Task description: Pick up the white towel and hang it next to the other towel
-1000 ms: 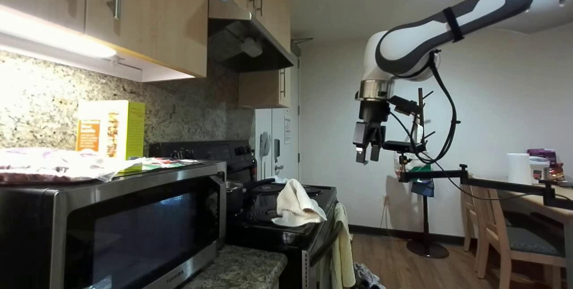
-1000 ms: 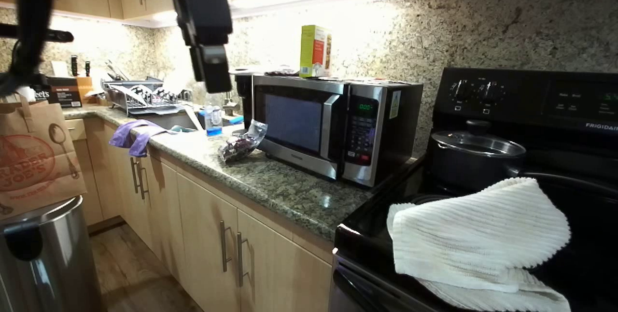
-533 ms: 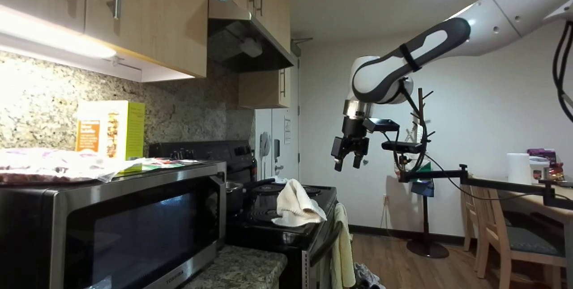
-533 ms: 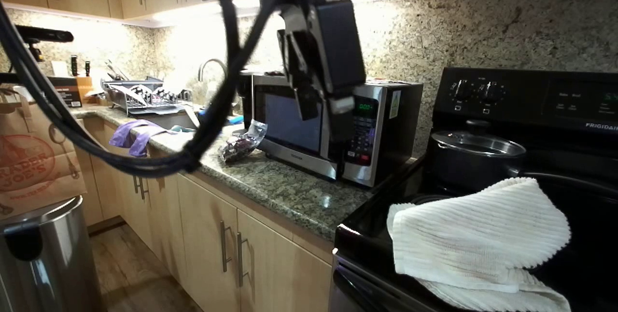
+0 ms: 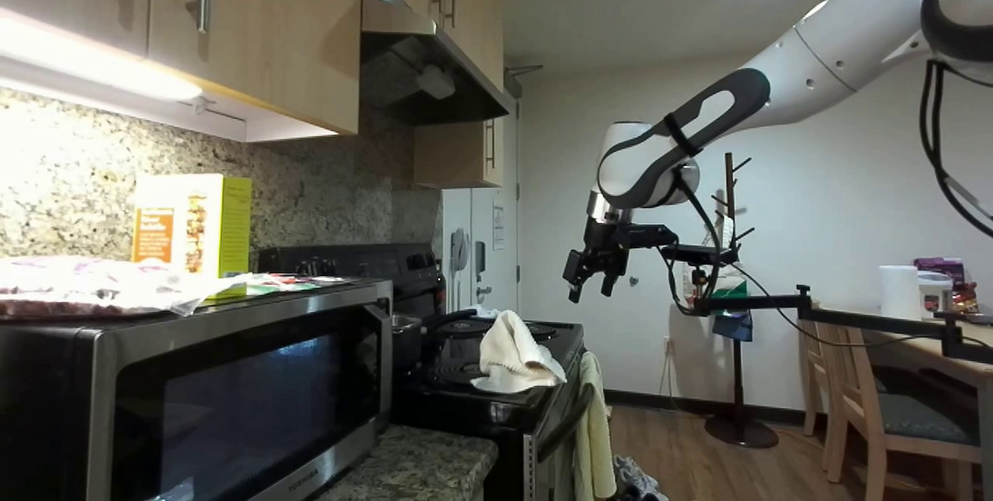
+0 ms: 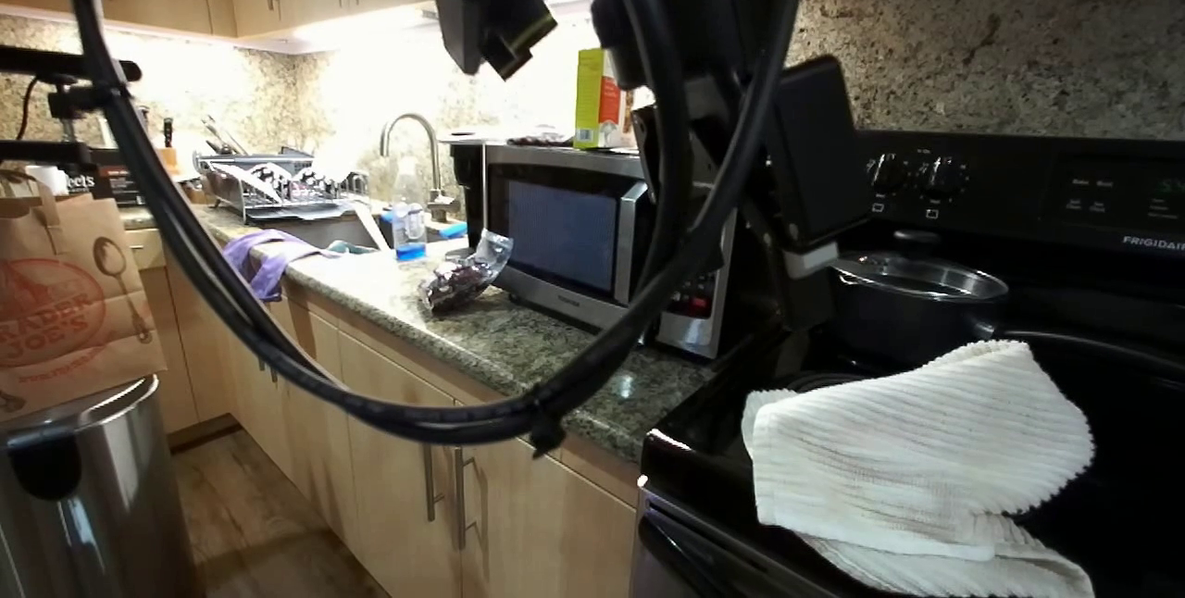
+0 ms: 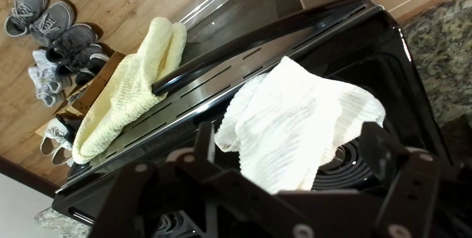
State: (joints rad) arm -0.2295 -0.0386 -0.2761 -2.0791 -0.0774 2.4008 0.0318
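Observation:
The white towel (image 5: 516,357) lies in a loose, peaked heap on the black stove top, near its front edge. It also shows in an exterior view (image 6: 916,450) and in the wrist view (image 7: 287,109). The other towel (image 5: 593,427), pale yellow, hangs over the oven door handle (image 7: 258,42); it shows in the wrist view (image 7: 125,94) towards one end of the handle. My gripper (image 5: 591,293) is open and empty, in the air above the stove's front edge, apart from the white towel. In the wrist view its fingers (image 7: 289,129) stand wide, with the white towel between and beyond them.
A lidded black pot (image 6: 912,302) stands on the stove behind the white towel. The microwave (image 5: 256,400) stands on the counter beside the stove. A range hood (image 5: 434,74) hangs above. A cable loop (image 6: 444,422) hangs from my arm. Several shoes (image 7: 51,20) lie on the floor.
My arm has moved over towards the stove and come down, with the gripper tilting. The gripper now hangs nearer the white towel. Both towels have stayed put.

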